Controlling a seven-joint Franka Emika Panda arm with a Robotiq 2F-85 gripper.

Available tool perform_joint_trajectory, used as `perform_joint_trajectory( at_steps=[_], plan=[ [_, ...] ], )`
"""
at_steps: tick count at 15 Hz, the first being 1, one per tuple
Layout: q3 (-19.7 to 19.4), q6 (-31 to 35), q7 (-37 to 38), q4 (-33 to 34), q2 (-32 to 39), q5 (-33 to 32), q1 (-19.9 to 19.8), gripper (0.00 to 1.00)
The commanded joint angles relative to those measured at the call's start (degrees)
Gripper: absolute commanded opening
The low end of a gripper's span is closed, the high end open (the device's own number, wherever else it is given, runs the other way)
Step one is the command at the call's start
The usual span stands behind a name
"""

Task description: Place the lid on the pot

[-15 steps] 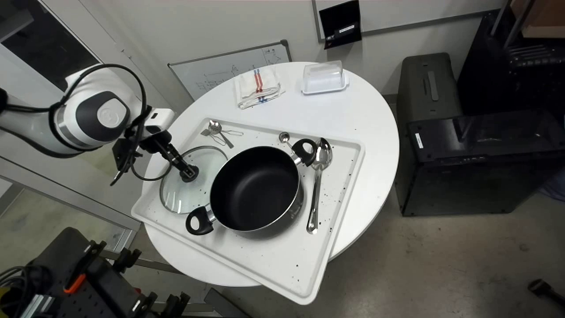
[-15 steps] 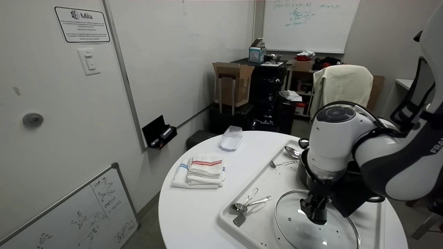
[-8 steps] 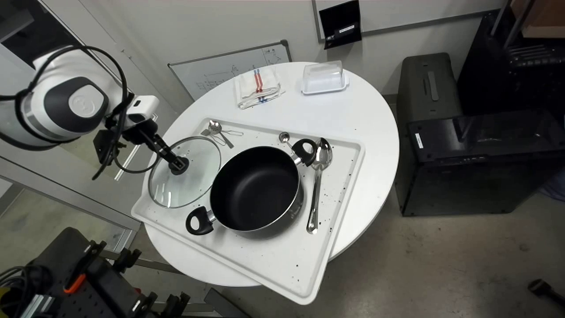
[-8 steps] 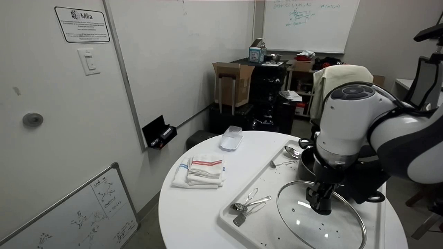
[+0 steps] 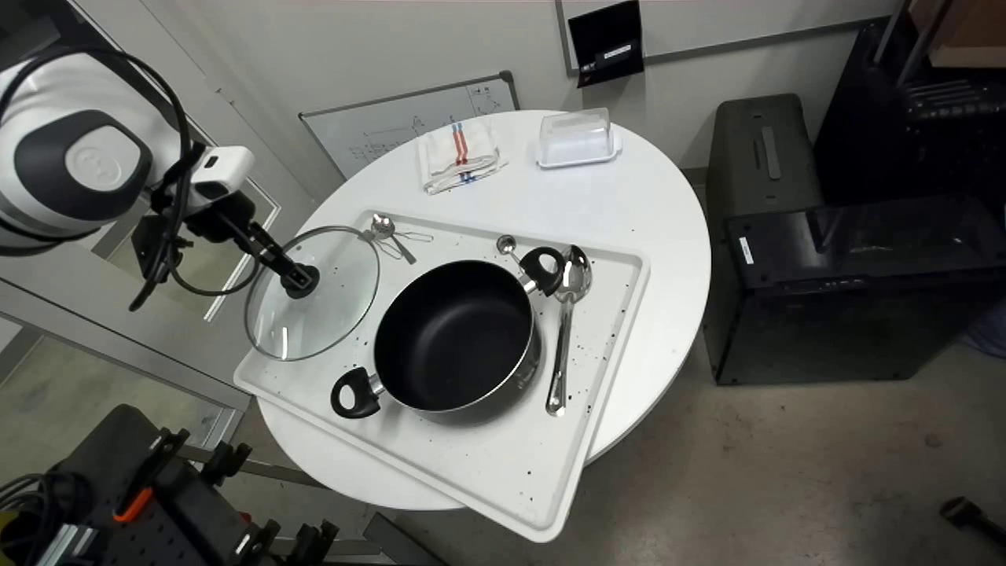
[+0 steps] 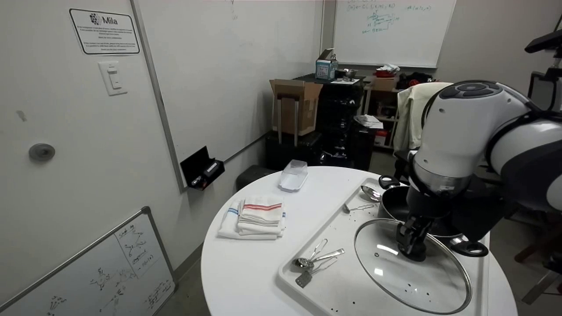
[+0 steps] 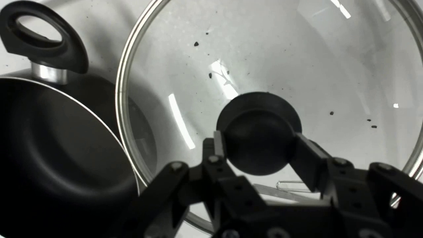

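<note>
The lid (image 5: 342, 271) is a round clear glass disc with a metal rim and a black centre knob. It also shows in an exterior view (image 6: 395, 285) and in the wrist view (image 7: 281, 59). My gripper (image 5: 300, 281) is shut on the knob, one finger on each side, as the wrist view (image 7: 259, 140) shows. The lid hangs above the tray, slightly tilted, beside the pot. The black pot (image 5: 456, 338) stands uncovered on the tray, its inside empty. In an exterior view the arm partly hides the pot (image 6: 395, 204). In the wrist view the pot (image 7: 66, 145) is at the left.
The white tray (image 5: 487, 472) lies on a round white table (image 5: 660, 259). A large metal spoon (image 5: 562, 338) and a small ladle (image 5: 507, 245) lie beside the pot. Small utensils (image 6: 309, 263) lie near the lid. Folded towels (image 6: 259, 219) and a butter dish (image 5: 578, 140) stand behind.
My gripper has lifted the lid off the tray and carried it almost straight up, beside the pot, with the knob still held. The pot and the utensils have not moved.
</note>
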Motion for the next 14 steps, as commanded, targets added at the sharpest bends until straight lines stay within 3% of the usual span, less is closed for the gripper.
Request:
perform_joint_trajectory(
  at_steps=[1,14],
  plan=[
    [-1.9,-1.8,-0.3,-2.4,-4.8,-0.7,0.4,0.25],
    [-9.6,-5.3,0.7,-1.9,-5.2,-1.6,-6.5,0.25]
  ],
)
